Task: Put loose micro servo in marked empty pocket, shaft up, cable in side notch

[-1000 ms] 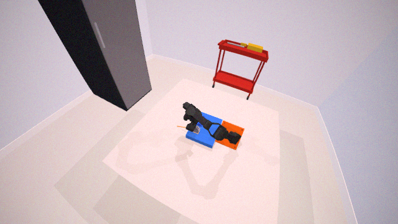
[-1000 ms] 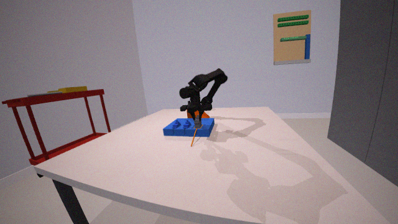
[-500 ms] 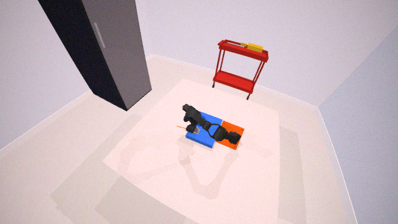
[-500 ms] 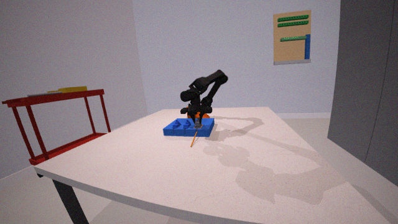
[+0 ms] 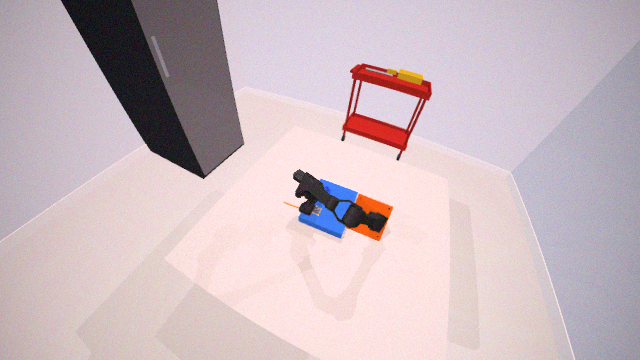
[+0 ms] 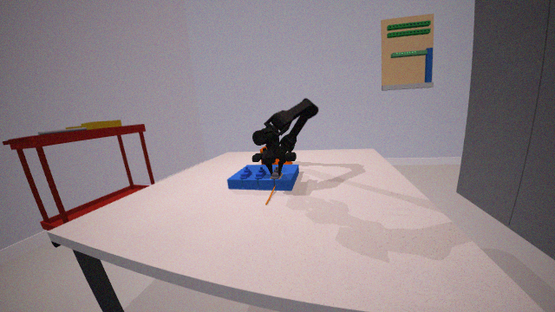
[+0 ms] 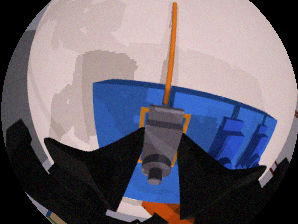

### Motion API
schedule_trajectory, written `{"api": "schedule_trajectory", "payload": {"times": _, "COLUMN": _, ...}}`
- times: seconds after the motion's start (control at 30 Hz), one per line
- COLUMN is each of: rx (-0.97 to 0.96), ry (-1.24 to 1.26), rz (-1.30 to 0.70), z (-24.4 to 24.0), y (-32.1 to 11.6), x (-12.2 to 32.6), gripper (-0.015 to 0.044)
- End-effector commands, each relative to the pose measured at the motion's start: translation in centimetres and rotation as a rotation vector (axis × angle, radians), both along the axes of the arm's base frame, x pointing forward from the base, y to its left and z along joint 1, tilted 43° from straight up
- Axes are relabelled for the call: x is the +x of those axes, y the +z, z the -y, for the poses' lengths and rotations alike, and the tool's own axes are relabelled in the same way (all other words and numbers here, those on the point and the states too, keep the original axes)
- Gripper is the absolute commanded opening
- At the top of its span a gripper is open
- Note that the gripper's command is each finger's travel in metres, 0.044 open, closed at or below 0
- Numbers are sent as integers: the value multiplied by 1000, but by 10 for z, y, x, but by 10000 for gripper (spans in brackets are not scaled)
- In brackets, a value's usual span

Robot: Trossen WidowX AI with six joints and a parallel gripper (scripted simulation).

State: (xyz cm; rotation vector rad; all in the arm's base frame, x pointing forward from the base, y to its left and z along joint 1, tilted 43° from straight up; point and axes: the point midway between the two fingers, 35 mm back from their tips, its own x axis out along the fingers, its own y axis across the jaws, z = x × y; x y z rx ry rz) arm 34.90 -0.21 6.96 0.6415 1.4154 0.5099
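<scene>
The grey micro servo (image 7: 163,131) (image 6: 276,176) is upright between the fingertips of my gripper (image 7: 162,135) (image 6: 275,173), which is shut on it, output shaft pointing up. The servo is within the orange outline of the marked pocket (image 7: 143,120) on the blue deck (image 7: 112,107) (image 5: 324,229) (image 6: 243,184). I cannot tell whether it is fully down or whether both ears touch the deck; the fingers hide its sides. Its orange cable (image 7: 171,55) (image 6: 270,196) (image 5: 291,204) leaves at the side notch and runs out past the deck's edge; its depth in the notch is unclear.
Two blue servo shapes (image 7: 229,140) (image 7: 257,145) stand on the deck beside the pocket. An orange plate (image 5: 375,200) adjoins the deck under the arm's base. A red cart (image 5: 377,131) (image 6: 100,133) and a dark cabinet (image 5: 195,75) (image 6: 507,108) stand beyond the table (image 5: 250,225) (image 6: 217,243).
</scene>
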Motion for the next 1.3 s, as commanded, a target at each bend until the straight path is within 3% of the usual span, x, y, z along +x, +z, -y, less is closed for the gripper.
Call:
{"api": "schedule_trajectory", "payload": {"times": 0.0, "rx": 1, "ry": -7, "rz": 1, "z": 0, "y": 0, "x": 0, "gripper": 79}}
{"api": "schedule_trajectory", "payload": {"times": 0.13, "rx": 1, "ry": -7, "rz": 1, "z": 0, "y": 0, "x": 0, "gripper": 184}}
{"api": "schedule_trajectory", "payload": {"times": 0.57, "rx": 0, "ry": -7, "rz": 0, "z": 22, "y": 26, "x": -6, "gripper": 187}}
{"api": "schedule_trajectory", "payload": {"times": 0.7, "rx": -4, "ry": -13, "rz": -3, "z": 33, "y": 34, "x": -29, "gripper": 292}}
{"api": "schedule_trajectory", "payload": {"times": 0.9, "rx": -3, "ry": -8, "rz": -8, "z": 55, "y": 64, "x": -109, "gripper": 440}}
{"api": "schedule_trajectory", "payload": {"times": 1.27, "rx": -25, "ry": -42, "rz": 9, "z": 66, "y": 78, "x": -118, "gripper": 440}}
